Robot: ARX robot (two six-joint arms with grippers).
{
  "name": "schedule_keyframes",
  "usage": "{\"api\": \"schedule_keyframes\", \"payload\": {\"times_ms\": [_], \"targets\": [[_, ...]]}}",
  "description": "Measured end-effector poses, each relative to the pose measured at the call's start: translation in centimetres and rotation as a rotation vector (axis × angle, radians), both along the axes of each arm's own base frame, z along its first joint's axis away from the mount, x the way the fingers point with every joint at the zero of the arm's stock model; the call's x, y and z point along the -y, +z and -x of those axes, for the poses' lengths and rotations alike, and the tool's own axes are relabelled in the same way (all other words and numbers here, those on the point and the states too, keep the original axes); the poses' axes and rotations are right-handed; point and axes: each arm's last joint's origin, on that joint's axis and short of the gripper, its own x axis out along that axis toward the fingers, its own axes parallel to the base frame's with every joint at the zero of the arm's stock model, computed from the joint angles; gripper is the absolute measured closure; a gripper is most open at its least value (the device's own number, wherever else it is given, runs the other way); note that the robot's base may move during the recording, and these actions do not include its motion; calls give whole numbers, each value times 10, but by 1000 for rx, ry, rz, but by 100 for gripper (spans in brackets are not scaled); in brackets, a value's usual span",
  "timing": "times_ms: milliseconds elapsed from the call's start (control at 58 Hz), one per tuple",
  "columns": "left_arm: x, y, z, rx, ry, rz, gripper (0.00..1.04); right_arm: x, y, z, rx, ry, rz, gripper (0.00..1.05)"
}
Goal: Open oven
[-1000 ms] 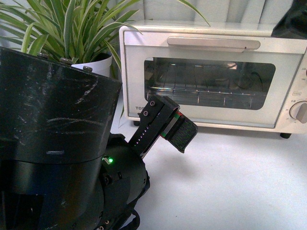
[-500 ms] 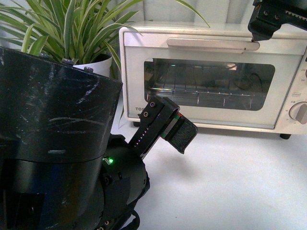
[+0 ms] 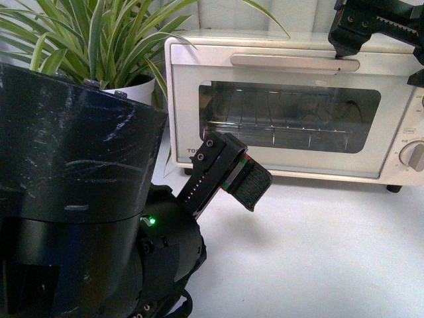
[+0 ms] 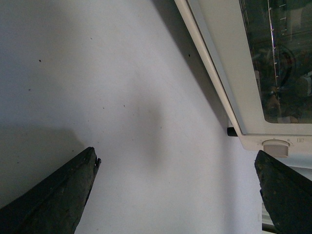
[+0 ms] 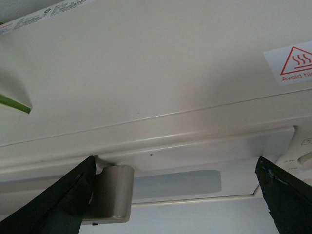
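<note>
The cream-white oven (image 3: 291, 106) stands at the back of the white table with its glass door shut. Its long bar handle (image 3: 295, 61) runs along the door's top and its round knob (image 3: 414, 154) is at the right. My right gripper (image 3: 379, 36) is open, above the oven's top right, over the handle's right end. In the right wrist view the handle's end (image 5: 109, 192) lies just inside one finger (image 5: 53, 207) of the open right gripper (image 5: 175, 195). My left gripper (image 3: 250, 184) is open and empty, low in front of the door's left part, over the table (image 4: 122, 97).
A green leafy plant (image 3: 86, 40) in a white pot (image 3: 136, 89) stands left of the oven. My left arm's dark body (image 3: 73, 192) fills the near left. The oven's small black foot (image 4: 232, 131) and knob (image 4: 275, 147) show in the left wrist view.
My right gripper has come into view at the upper right and moved left over the handle's right end. The left arm and the oven door have not moved.
</note>
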Motion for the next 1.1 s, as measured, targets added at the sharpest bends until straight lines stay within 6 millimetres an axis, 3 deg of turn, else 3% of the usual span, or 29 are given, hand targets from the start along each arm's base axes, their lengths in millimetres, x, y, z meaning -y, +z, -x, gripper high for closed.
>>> {"api": "schedule_keyframes", "payload": {"times_ms": [224,655,1103], "targets": [[0,0,0,0,1,1,6,0,-2,3,-6,51,17,9],[-4,0,-2,0,14,6,6,5,-17,29,12,147,69,9],[-5,-1,-1,-1,15,5,6,6,-59,69,-45,304,72,9]]}}
